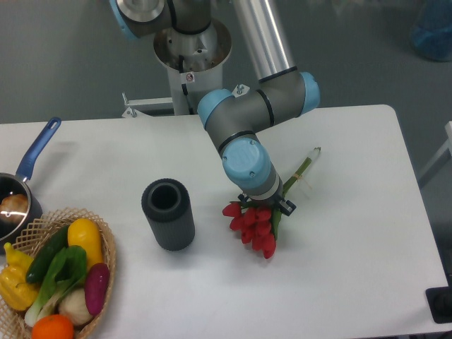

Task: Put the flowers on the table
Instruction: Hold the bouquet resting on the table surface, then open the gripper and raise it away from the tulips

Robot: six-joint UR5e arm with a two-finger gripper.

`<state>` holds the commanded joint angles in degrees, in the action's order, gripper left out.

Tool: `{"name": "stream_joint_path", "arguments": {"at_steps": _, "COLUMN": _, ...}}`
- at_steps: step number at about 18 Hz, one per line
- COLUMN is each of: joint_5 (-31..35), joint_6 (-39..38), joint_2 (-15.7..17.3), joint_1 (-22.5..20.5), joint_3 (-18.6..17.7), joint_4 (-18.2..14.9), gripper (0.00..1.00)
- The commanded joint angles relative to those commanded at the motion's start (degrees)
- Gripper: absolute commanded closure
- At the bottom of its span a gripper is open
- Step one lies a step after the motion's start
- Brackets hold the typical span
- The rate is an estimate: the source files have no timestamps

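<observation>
— Where is the black two-finger pincer [268,205], and what is it doing?

— It sits at the end of the grey-and-blue jointed arm [247,134], low over the large white rounded-corner tabletop [346,268], right of centre. The blue wrist joint covers most of it from this view. Only dark bits of it show on either side of the stems, so I cannot tell how far apart its jaws stand or whether they press on anything.

— And the bunch of red tulips with green stems [256,224]?

— Directly below the pincer. The red heads fan out toward the near edge of the tabletop and seem to lie on its surface; the green stems run up and to the right, passing under the wrist and ending in a pale tip well clear of the arm.

— What else is nearby?

— A dark grey upright cylinder with an open top [168,213] stands to the left of the tulips, apart from them. Farther left, at the corner, a woven wicker basket of colourful vegetables [60,279] holds yellow, green, purple and orange pieces. Behind it a metal saucepan with a blue handle [25,180] is cut off by the frame edge.
</observation>
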<state>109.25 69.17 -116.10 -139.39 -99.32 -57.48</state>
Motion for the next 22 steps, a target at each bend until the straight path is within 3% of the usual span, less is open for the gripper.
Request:
{"name": "stream_joint_path", "arguments": {"at_steps": 5, "joint_5": -0.09, "joint_6": 0.35, "joint_2": 0.0, "joint_1": 0.0, "joint_3": 0.0, "joint_4": 0.18, "gripper": 0.23}}
{"name": "stream_joint_path", "arguments": {"at_steps": 8, "joint_5": -0.09, "joint_6": 0.53, "joint_2": 0.35, "joint_1": -0.09, "joint_3": 0.35, "joint_4": 0.26, "gripper": 0.0}}
{"name": "stream_joint_path", "arguments": {"at_steps": 14, "joint_5": -0.61, "joint_6": 0.62, "joint_2": 2.46, "joint_1": -2.01, "joint_3": 1.14, "joint_4": 0.61, "gripper": 0.0}}
{"name": "stream_joint_path", "arguments": {"at_steps": 19, "joint_5": -9.74, "joint_6": 0.62, "joint_2": 5.01, "joint_1": -5.36, "joint_3": 2.55, "joint_4": 0.53, "gripper": 0.0}}
{"name": "stream_joint_path", "arguments": {"at_steps": 22, "joint_5": -11.69, "joint_6": 0.62, "joint_2": 5.36, "joint_1": -5.71, "joint_3": 3.95, "joint_4": 0.97, "gripper": 0.0}}
